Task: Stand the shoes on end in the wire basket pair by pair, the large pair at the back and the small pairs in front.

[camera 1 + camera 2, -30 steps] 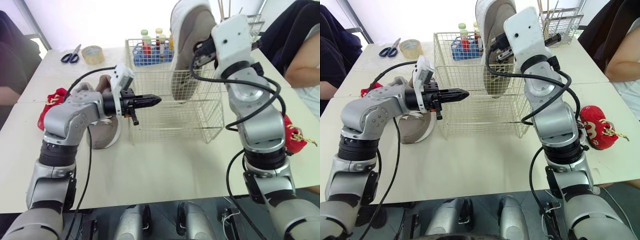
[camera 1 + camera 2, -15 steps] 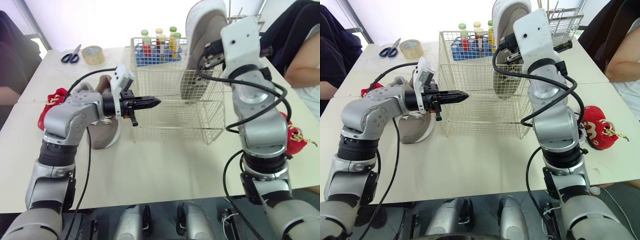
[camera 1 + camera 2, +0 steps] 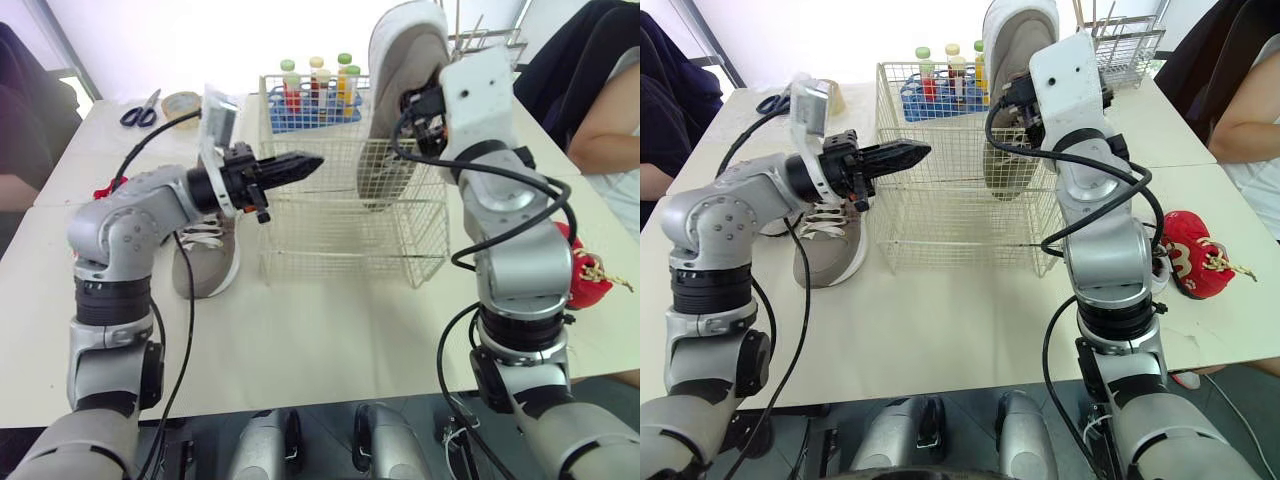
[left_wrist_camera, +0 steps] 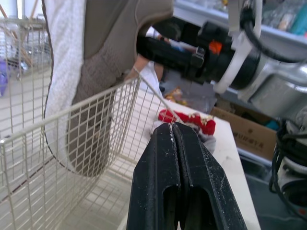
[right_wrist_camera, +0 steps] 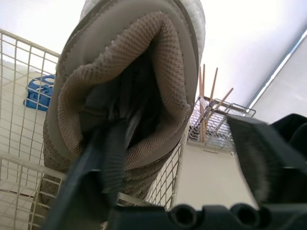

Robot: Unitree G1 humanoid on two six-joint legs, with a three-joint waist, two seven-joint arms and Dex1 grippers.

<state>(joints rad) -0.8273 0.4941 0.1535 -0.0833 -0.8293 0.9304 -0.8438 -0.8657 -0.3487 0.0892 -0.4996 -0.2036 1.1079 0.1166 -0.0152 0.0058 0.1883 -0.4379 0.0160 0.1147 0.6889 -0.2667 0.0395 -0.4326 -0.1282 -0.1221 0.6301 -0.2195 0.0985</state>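
Table (image 3: 330,330): shoe (image 3: 405,70) (toe-down) inside basket (image 3: 350,240) rim

A grey-brown mesh sneaker (image 5: 139,62) hangs heel-up with its padded collar facing the camera and its white sole along the far side. The right tool (image 5: 184,129) is letting go of it at the collar: one black finger (image 5: 108,148) runs down into the opening, the other (image 5: 268,158) stands outside. The toe end dips inside the cream wire basket (image 5: 29,165). Through the basket's mesh a blue rack (image 5: 38,98) shows. Beyond, on the pale bench (image 5: 211,177), a smaller wire holder (image 5: 220,124) carries thin wooden sticks (image 5: 211,88) that lean apart.
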